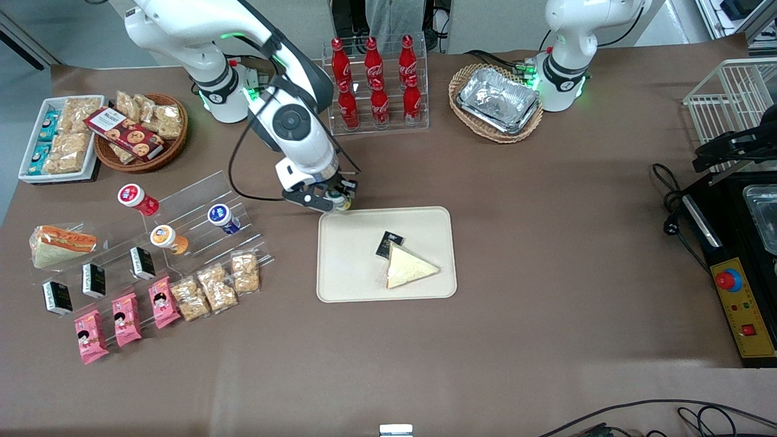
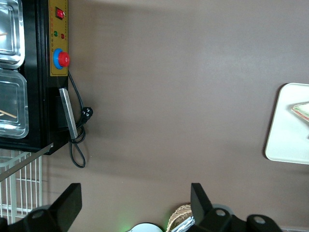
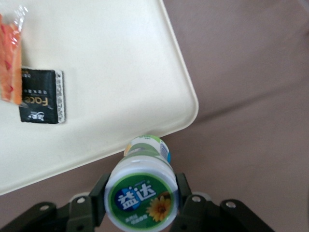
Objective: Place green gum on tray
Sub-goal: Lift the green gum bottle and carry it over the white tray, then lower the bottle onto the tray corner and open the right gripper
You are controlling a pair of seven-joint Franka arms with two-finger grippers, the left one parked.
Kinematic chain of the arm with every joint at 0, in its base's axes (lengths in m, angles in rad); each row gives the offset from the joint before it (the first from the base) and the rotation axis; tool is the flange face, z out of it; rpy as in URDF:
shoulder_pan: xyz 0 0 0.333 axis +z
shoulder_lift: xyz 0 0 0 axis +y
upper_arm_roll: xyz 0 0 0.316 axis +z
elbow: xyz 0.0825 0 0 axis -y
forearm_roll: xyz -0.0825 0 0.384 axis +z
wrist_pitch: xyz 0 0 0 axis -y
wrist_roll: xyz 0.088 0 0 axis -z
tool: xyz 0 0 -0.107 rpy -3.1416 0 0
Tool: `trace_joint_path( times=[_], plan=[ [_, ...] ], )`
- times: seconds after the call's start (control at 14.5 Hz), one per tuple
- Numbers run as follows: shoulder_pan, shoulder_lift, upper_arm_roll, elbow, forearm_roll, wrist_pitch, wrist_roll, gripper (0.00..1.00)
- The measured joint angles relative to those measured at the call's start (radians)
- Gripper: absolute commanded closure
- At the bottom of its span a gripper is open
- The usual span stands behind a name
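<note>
- In the front view we see little of the green gum (image 1: 337, 200): the arm's wrist covers most of it, leaving only a yellowish sliver at the gripper (image 1: 334, 201).
- The right wrist view shows what the front view hides: the green-and-white lid (image 3: 141, 200) and the fingers (image 3: 100, 193) pressed on both sides of the bottle.
- The gripper holds the green gum above the brown bench (image 1: 546, 243), just beside a corner of the tray (image 1: 340, 267), which carries a sandwich (image 1: 410, 267) and a black packet (image 3: 42, 96).
</note>
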Motion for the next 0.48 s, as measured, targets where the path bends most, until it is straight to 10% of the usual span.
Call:
trace_joint_path(
  times=[0.48],
  plan=[
    [0.006, 0.122, -0.021, 0.003, -0.062, 0.111, 0.028, 0.71]
  ],
)
